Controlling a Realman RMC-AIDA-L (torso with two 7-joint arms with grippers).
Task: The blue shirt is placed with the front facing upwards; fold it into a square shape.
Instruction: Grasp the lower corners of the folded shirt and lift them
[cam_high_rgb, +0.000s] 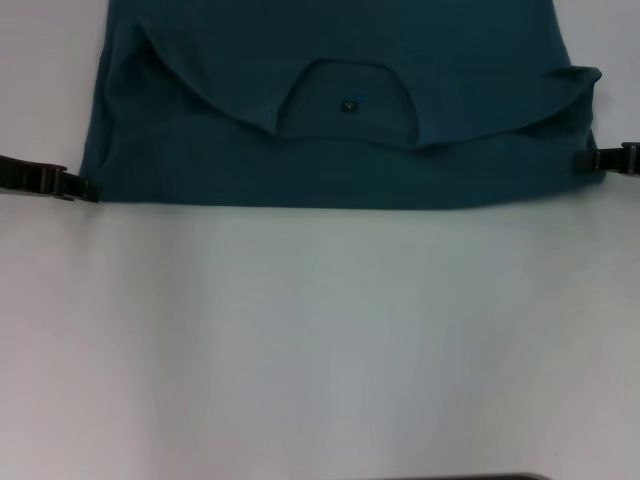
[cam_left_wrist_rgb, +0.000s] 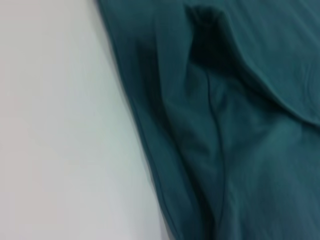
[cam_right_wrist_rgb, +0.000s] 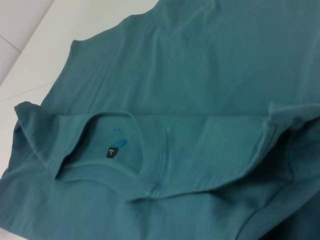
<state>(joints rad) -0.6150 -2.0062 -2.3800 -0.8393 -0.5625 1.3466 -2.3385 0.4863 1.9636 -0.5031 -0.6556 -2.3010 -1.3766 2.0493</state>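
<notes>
White bare tabletop (cam_high_rgb: 320, 340) fills the foreground; beyond it lies the teal-blue cotton T-shirt (cam_high_rgb: 330, 170), collar end folded over. Left gripper (cam_high_rgb: 80, 187) and right gripper (cam_high_rgb: 590, 160) meet its corners — the right one holds the cloth, the left one's grip cannot be told.

A plain white table (cam_high_rgb: 320, 340) fills the near view; a thin dark strip (cam_high_rgb: 470, 477) edges its front.

A plain white, smooth counter (cam_high_rgb: 320, 340) fills the view, evenly lit, with a dark strip at its near edge.
</notes>
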